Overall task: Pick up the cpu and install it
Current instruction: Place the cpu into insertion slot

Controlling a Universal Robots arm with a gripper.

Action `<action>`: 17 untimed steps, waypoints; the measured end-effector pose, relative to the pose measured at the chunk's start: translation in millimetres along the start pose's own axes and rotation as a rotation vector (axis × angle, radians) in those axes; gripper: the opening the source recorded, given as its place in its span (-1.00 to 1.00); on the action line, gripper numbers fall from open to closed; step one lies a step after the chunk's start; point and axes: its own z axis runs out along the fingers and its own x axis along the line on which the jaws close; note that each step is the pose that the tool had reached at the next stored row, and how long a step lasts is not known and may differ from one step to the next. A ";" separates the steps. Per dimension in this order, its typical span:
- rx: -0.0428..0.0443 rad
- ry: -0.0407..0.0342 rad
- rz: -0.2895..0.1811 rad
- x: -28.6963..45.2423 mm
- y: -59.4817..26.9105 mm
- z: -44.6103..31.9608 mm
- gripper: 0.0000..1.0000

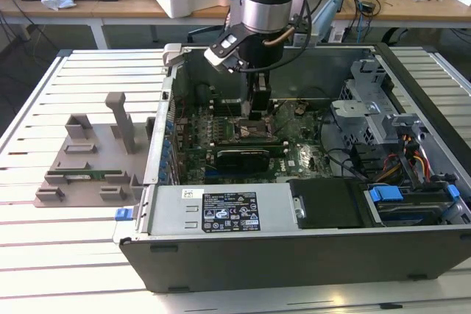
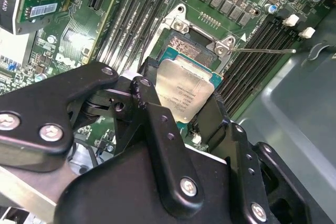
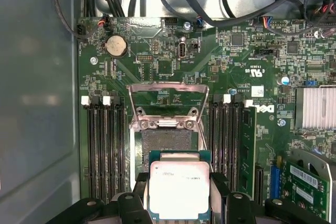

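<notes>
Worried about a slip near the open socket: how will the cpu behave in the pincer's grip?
Likely stiff: the cpu is a flat, metal-topped plate, unbent in the pincer. Probably slippery, since only its thin edges are clamped. Likely light for its size, being thin.

I have the case [image 1: 294,255] lying open on the table [image 1: 59,255], with a rack [image 1: 92,156] beside it on the exterior view's left. Inside the case, my gripper [image 1: 257,114] hangs over the board [image 1: 302,154]. In the first wrist view the cpu [image 3: 179,190] sits between the fingers [image 3: 218,184], just beside the socket [image 3: 167,142], which has slots [image 3: 105,150] on either side.
</notes>
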 end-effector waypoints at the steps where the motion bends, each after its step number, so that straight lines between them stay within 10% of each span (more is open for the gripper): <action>1: 0.0000 -0.0001 0.000 0.0 0.0 1.1 0.09; 12: 0.0000 0.0000 0.000 0.2 0.4 13.4 0.09; 17: 0.0000 -0.0001 0.000 1.3 2.1 30.5 0.09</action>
